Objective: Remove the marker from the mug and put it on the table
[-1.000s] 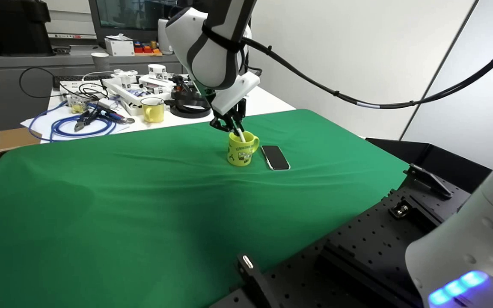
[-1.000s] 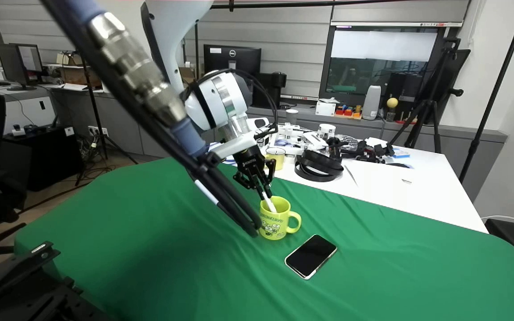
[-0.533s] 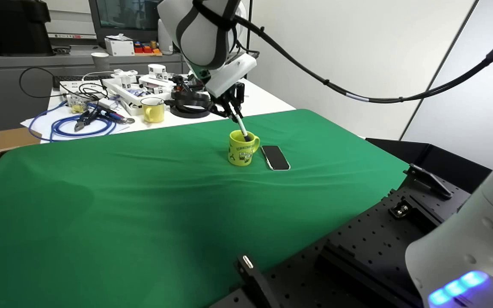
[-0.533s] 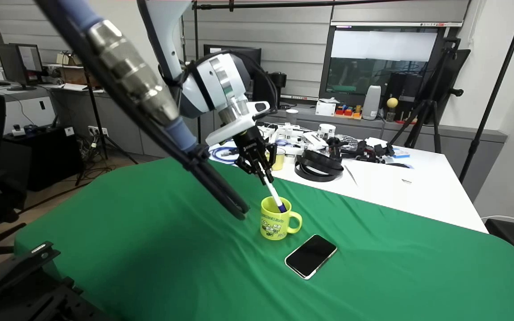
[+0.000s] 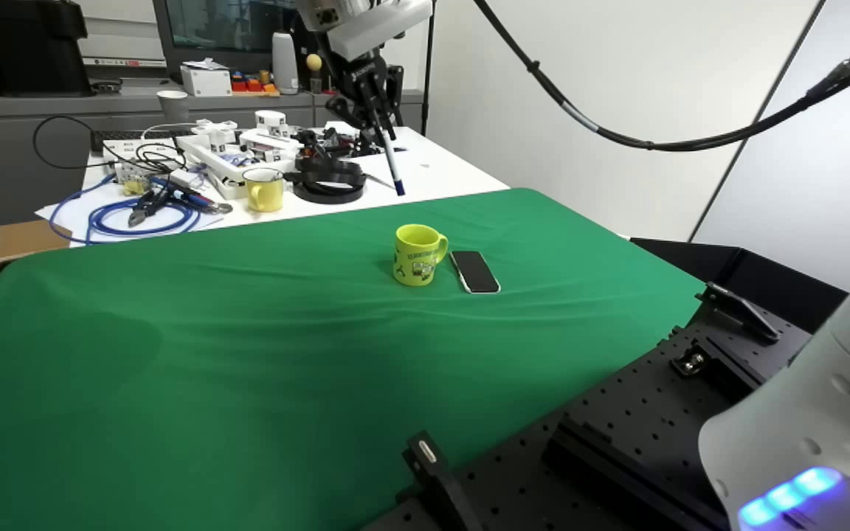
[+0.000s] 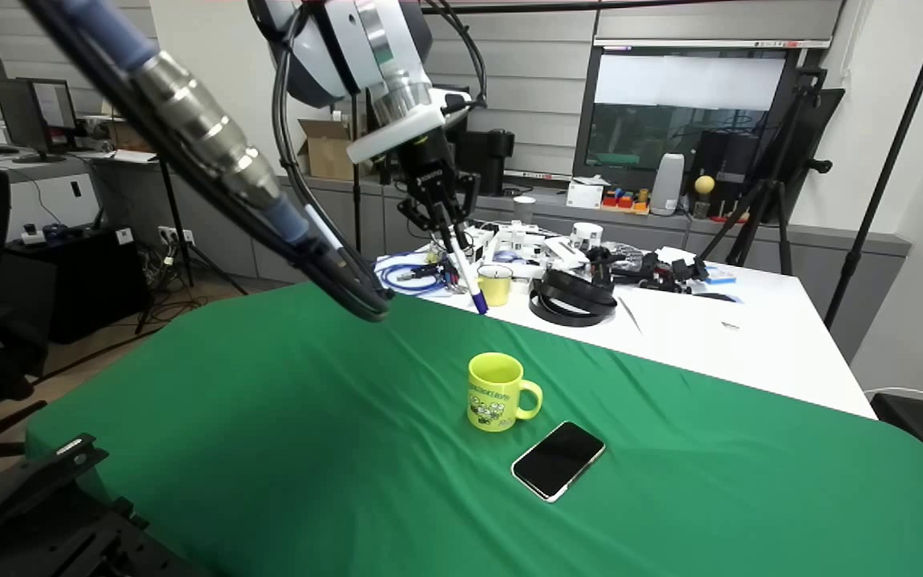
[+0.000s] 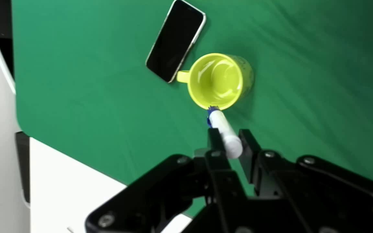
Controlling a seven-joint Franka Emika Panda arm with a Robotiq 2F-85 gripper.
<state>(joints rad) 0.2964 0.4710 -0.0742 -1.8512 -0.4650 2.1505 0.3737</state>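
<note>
Plainly: tool [image 7: 228, 139] pinching slanted marker [image 7: 224, 130], apart from mug [image 6: 489, 401]. Best lowered beside mug, tilted flatter, let go only once touching worktop [image 5: 248, 354]; height hard to judge.

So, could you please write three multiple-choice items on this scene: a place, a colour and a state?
1. Where is the flat black-screened phone?
A) inside the yellow-green handled mug
B) beside the mug, on the green cloth-covered table
C) under the mug

2. What colour is the lower end of the slim white-bodied marker?
A) red
B) orange
C) dark blue

3. How is the marker?
A) held by the black end effector
B) lying on the table
C) standing in the mug

1 B: the wrist view shows it near the mug's handle.
2 C: both exterior views show that end dark blue.
3 A: the wrist view shows it between the jaws.
</note>
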